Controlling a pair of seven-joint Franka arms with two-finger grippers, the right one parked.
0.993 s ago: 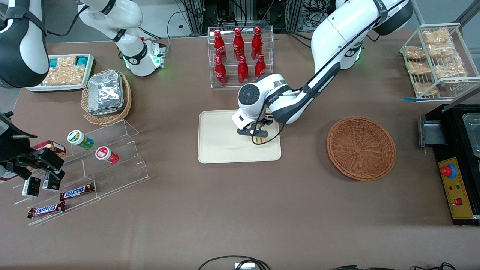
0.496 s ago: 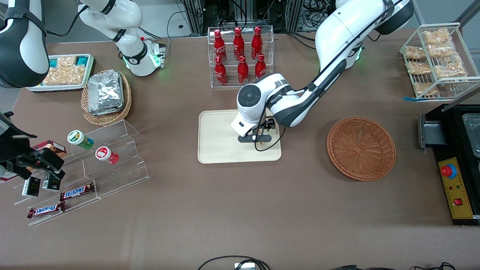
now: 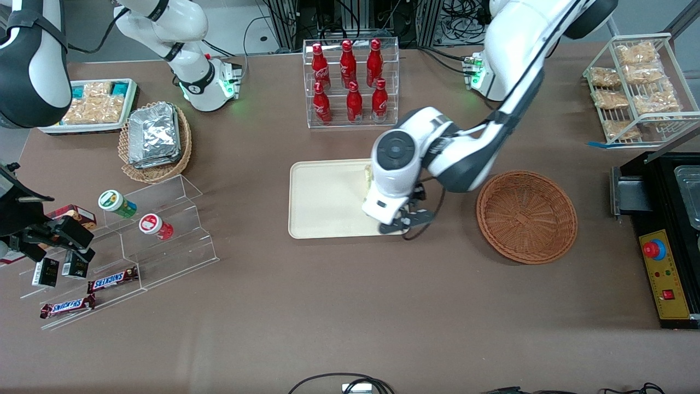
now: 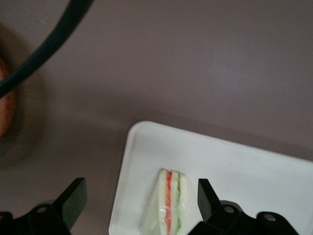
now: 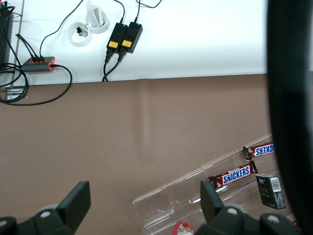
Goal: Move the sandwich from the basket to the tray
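Observation:
The sandwich (image 4: pixel 168 205), a white-bread wedge with red and green filling stripes, lies on the cream tray (image 4: pixel 244 166) close to the tray's edge on the basket's side. My left gripper (image 4: pixel 141 188) hovers above it, open, its two black fingers well apart on either side of the wedge and holding nothing. In the front view the gripper (image 3: pixel 403 223) hangs over the tray's (image 3: pixel 317 202) corner nearest the camera on the basket's side, and the wrist covers that part of the tray. The round reddish-brown basket (image 3: pixel 526 216) stands beside the tray with nothing in it.
A clear rack of red bottles (image 3: pixel 350 82) stands farther from the camera than the tray. A tan basket of foil packets (image 3: pixel 156 139) and clear steps with snacks (image 3: pixel 136 241) lie toward the parked arm's end. A wire shelf of packets (image 3: pixel 637 87) and a black box (image 3: pixel 664 235) lie toward the working arm's.
My gripper has let go of the sandwich, risen and shifted toward the basket and the camera. The sandwich stays on the tray.

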